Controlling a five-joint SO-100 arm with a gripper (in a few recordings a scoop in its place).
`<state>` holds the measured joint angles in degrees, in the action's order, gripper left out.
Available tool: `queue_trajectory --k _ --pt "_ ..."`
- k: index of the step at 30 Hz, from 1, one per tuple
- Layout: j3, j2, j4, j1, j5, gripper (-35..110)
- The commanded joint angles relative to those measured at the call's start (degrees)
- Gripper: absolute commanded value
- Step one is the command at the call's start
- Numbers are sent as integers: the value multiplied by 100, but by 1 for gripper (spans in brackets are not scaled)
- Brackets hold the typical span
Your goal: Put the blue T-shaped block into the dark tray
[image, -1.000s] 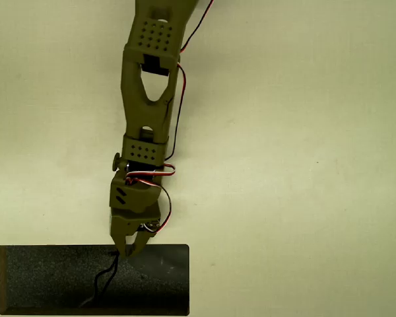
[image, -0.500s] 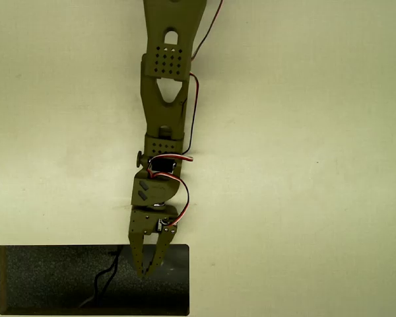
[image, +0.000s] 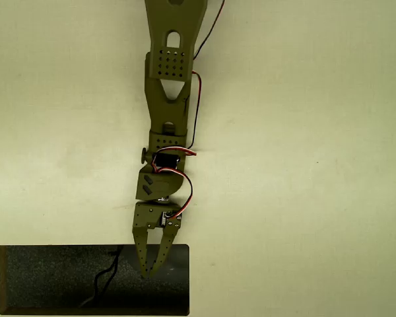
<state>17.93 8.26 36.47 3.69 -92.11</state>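
Olive tool [image: 145, 272], fingertips together, above dark tray [image: 46, 281], no readable writing

Overhead view: I see a pale cream table [image: 303, 132], plain, matte, evenly lit. One thing lies directly on it that I can make out: the dark tray [image: 46, 281], a wide black rectangle with a speckled floor and bevelled rim, flat at the table's bottom-left corner, long side parallel to the bottom edge. A thin dark squiggle [image: 104, 281] marks the tray floor near its middle.
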Motion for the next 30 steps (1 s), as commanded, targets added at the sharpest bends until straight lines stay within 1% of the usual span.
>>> queue_trajectory --k 1,3,4,30 --pt "-70 70 141 9 -26 0" --pt "-70 70 141 9 -35 5" --pt "-70 70 141 9 -35 6" --pt "-70 70 141 9 -35 5"
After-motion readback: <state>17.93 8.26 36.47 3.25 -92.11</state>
